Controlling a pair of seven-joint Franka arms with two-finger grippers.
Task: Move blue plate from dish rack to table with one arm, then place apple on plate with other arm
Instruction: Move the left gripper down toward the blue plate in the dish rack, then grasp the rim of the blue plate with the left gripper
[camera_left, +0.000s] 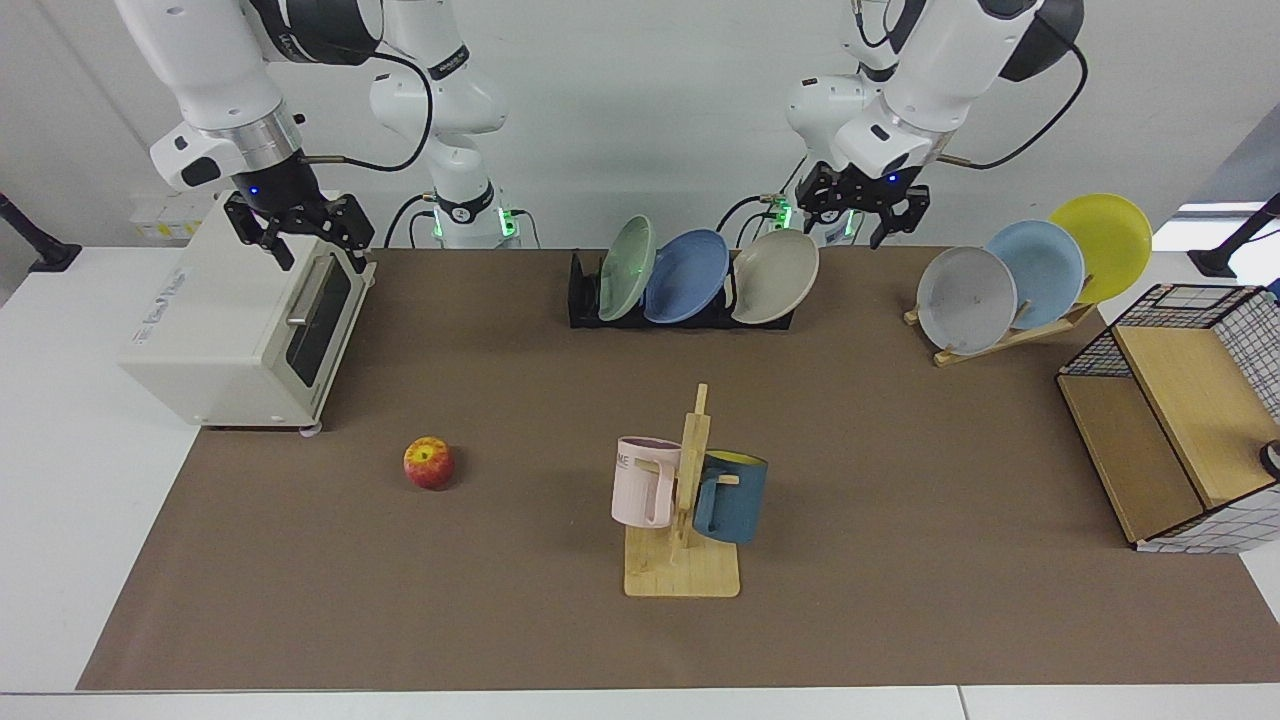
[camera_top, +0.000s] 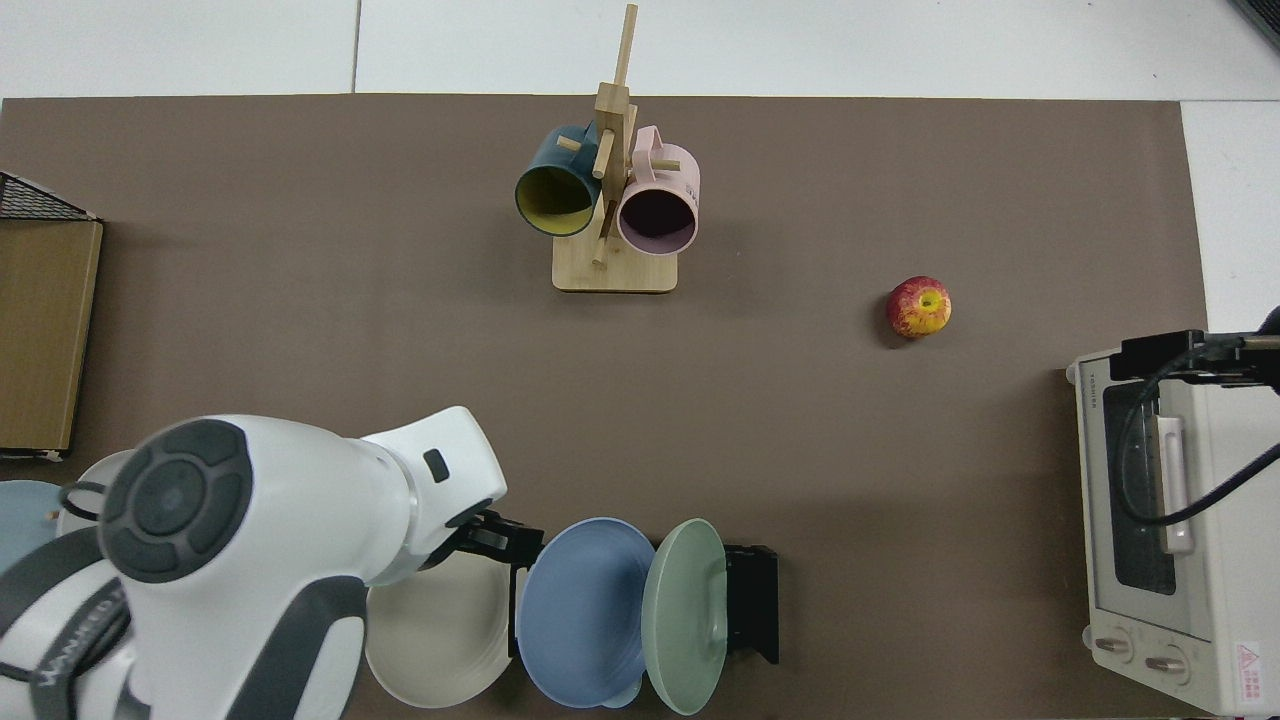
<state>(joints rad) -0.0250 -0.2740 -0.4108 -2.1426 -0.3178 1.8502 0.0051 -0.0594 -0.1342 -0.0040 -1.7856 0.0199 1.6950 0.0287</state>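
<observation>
Left claw (camera_left: 866, 211): you see it hanging in the air above and behind the beige plate (camera_left: 775, 276), fingers spread apart, holding nothing; in the top view (camera_top: 500, 535) it sits over that plate's edge.
Right claw (camera_left: 300, 228): your other arm waits over the toaster oven (camera_left: 240, 320), fingers apart and empty.
Blue plate (camera_left: 686, 276): you find it standing on edge in the dish rack (camera_left: 585, 300), between the sage-green plate (camera_left: 627, 268) and the beige plate.
Apple (camera_left: 428, 462): it lies on the tabletop (camera_left: 900, 560), in front of the toaster oven and well apart from the rack.
Mug tree (camera_left: 685, 520): you see it mid-tabletop with a pink mug (camera_left: 643, 481) and a dark blue mug (camera_left: 732, 496).
Wooden plate stand (camera_left: 1010, 335): it carries grey, pale blue and yellow plates beside the left arm.
</observation>
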